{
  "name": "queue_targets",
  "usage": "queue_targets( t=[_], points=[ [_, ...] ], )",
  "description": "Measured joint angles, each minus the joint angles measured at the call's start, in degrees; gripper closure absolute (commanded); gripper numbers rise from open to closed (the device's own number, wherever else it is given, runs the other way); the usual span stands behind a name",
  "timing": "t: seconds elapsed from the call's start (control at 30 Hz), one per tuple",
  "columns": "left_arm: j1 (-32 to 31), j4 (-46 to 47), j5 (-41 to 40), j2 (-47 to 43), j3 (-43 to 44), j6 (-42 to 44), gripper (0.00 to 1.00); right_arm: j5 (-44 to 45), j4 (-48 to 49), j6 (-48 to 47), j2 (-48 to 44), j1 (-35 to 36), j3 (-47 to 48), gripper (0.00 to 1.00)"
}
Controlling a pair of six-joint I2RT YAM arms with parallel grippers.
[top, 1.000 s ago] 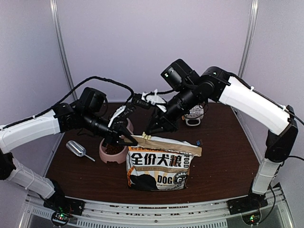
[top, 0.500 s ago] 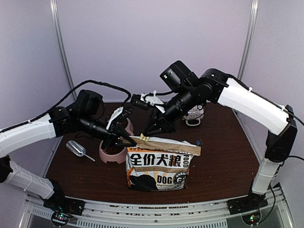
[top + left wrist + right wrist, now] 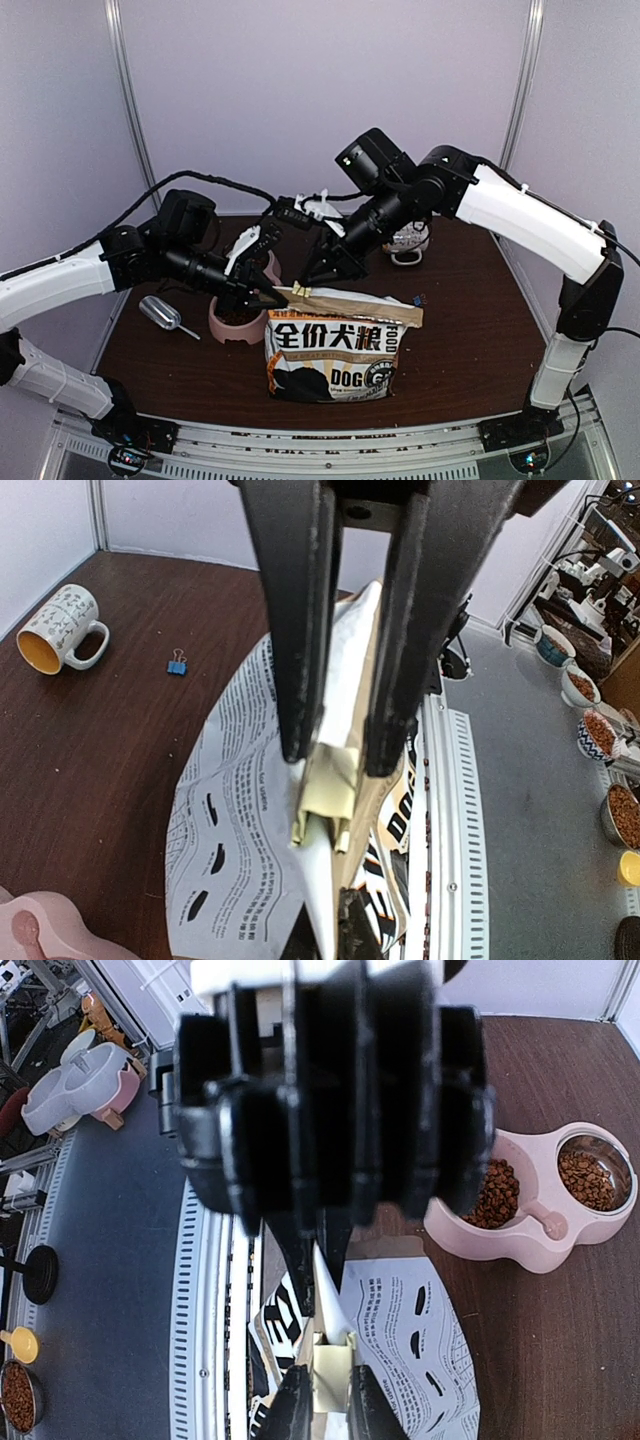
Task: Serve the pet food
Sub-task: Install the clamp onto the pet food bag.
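Brown kibble (image 3: 497,1192) lies in pink bowl (image 3: 500,1252)

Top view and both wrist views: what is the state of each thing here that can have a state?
dog-food bag: upright, top corner pinched by the left gripper
left gripper: shut on the dog-food bag
right gripper: shut on the yellow clip at the bag's top edge
pink double bowl: both cups hold pet food
metal scoop: lying free on the table
mug: free, looks empty
blue binder clip: lying free on the table

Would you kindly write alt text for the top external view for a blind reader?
The left end effector pinches the top edge of an upright dog-food bag and the right end effector holds a yellow clip on that edge. Nearby sit a pink double bowl holding kibble, a silver scoop and a mug.
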Motion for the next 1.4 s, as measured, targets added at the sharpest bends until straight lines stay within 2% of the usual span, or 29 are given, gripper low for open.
queue_targets(
  t=[0.43,0.7,0.93,1.4],
  points=[
    [-1.60,-1.05,-4.85,-0.68,0.31,3.21,1.00,-0.61,3.15,3.02,-0.02,-0.13,-1.51,1.00],
    [-1.62,-1.01,-5.11,-1.05,0.02,2.73,1.00,-1.75,5.75,3.28,-0.70,-0.39,-3.74,1.00],
    [-1.62,1.31,-5.40,-2.51,-1.90,1.27,1.00,-1.55,6.29,1.97,-0.74,-0.55,-4.13,1.00],
    [-1.36,7.52,-5.97,-4.37,-5.77,-2.56,1.00,-1.46,11.30,3.80,-6.58,-2.14,-11.93,1.00]
  ],
)
